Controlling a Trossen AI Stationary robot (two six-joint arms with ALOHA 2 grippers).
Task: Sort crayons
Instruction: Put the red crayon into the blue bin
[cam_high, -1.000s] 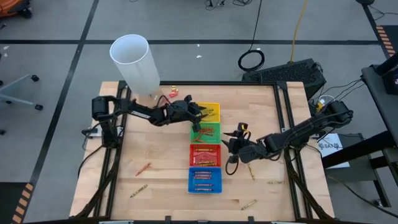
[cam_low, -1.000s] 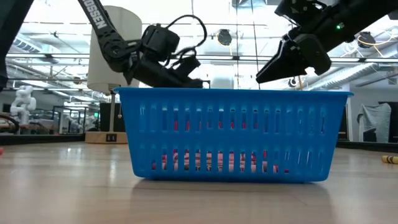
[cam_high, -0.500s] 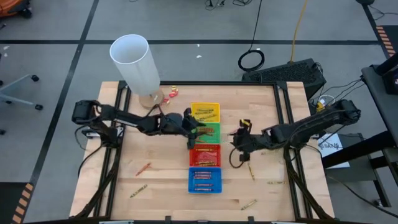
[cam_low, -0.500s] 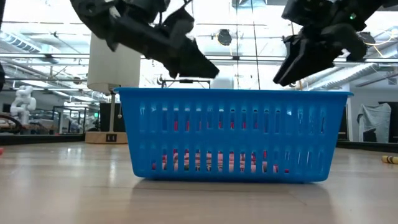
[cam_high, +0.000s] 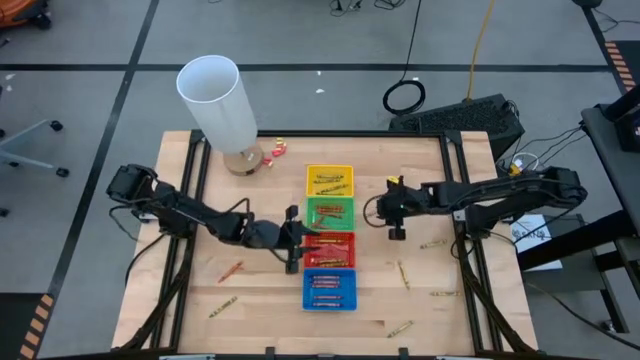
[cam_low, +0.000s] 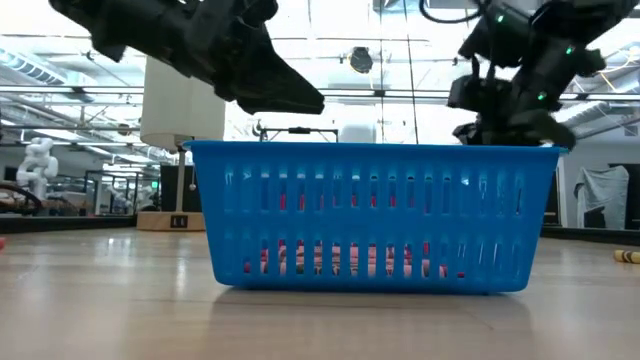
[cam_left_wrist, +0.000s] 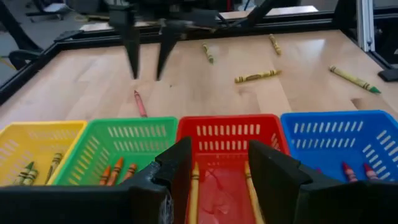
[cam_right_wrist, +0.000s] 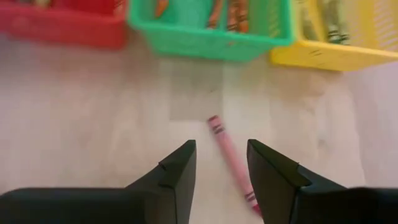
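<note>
Lighting bright, even, from overhead. Low view: ceiling strip lights (cam_low: 90, 68) glare behind the arms, which read as silhouettes. Right wrist view: red, green and yellow trays (cam_right_wrist: 211, 25) smeared by blur. Shadows on table (cam_high: 250, 310) soft, faint.

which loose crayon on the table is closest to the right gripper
The pink-red crayon lying on bare wood right below the open right gripper, beside the green tray; other loose crayons lie farther off.
</note>
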